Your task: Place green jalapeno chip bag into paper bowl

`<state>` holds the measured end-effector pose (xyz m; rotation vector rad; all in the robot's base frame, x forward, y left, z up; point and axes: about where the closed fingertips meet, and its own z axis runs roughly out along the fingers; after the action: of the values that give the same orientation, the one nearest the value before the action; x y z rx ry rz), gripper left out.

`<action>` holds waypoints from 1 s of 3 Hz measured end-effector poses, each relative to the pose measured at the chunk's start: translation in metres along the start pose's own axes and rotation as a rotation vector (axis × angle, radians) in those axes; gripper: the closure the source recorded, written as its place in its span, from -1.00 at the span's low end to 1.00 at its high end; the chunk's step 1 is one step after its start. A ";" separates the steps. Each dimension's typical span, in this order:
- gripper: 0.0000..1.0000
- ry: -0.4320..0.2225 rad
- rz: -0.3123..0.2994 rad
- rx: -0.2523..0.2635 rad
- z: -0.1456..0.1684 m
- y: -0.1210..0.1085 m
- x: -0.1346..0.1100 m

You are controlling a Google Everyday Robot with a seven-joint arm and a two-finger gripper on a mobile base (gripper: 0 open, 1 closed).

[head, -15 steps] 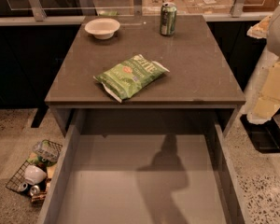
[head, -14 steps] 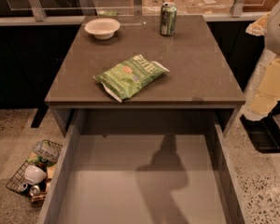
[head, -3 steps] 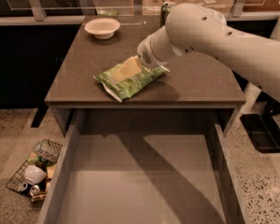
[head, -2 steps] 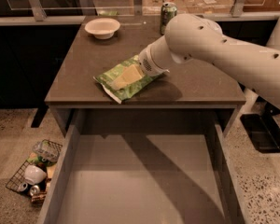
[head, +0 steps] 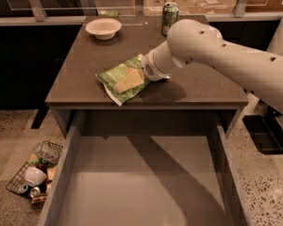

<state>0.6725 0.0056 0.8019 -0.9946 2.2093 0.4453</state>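
Observation:
The green jalapeno chip bag (head: pixel 110 75) lies flat near the front edge of the brown table (head: pixel 80 60), left of centre. My gripper (head: pixel 128 81) is down on top of the bag's middle, its pale end covering part of the bag, with the white arm reaching in from the right. The paper bowl (head: pixel 103 28) stands empty at the table's far left, well apart from the bag and the gripper.
A green drink can (head: pixel 169 18) stands at the table's far edge, right of the bowl. A large drawer (head: pixel 141 182) is pulled open below the table front. A wire basket (head: pixel 35 173) with a cup and cans sits on the floor at the left.
The arm has come in from the right and the gripper has moved down and left onto the middle of the chip bag. The bag, bowl and can have stayed in place.

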 end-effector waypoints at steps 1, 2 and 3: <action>0.27 0.000 0.000 0.000 -0.006 0.000 -0.006; 0.71 0.000 0.000 0.000 -0.012 0.001 -0.011; 1.00 0.000 0.000 0.000 -0.013 0.001 -0.012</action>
<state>0.6724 0.0057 0.8193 -0.9950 2.2093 0.4453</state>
